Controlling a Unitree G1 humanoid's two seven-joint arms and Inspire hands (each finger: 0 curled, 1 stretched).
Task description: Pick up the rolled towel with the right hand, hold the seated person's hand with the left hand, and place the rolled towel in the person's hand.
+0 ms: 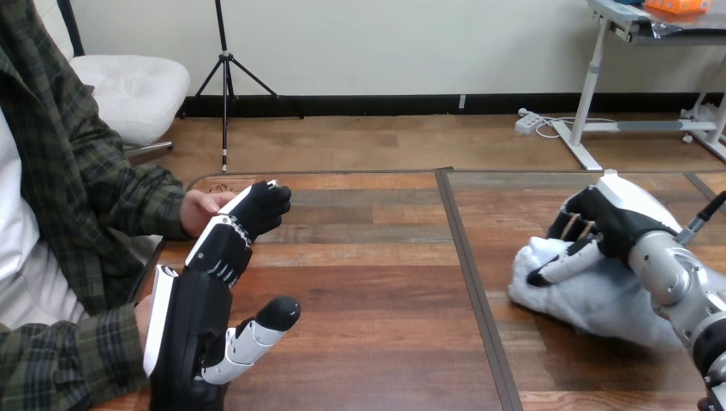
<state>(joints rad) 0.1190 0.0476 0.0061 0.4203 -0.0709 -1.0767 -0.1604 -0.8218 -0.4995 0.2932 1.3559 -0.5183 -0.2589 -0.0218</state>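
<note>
A white rolled towel (pixel 599 300) lies on the wooden table (pixel 377 291) at the right. My right hand (pixel 612 224) sits on its far top side, fingers curled over it and thumb pressed into its front, and the hand is still closing on the towel. At the left, my left hand (pixel 193 330) reaches forward and up. Its fingers (pixel 257 210) are nearly straight and lie against the person's hand (pixel 201 210), which is held just above the table's far left corner. The thumb (pixel 261 325) sticks out to the right, away from the person's hand. I see no grip round that hand.
The person sits at the left, with a plaid-sleeved forearm (pixel 68 364) resting by the table's near left edge, behind my left palm. A dark seam (pixel 469 265) runs front to back through the table, between my two hands.
</note>
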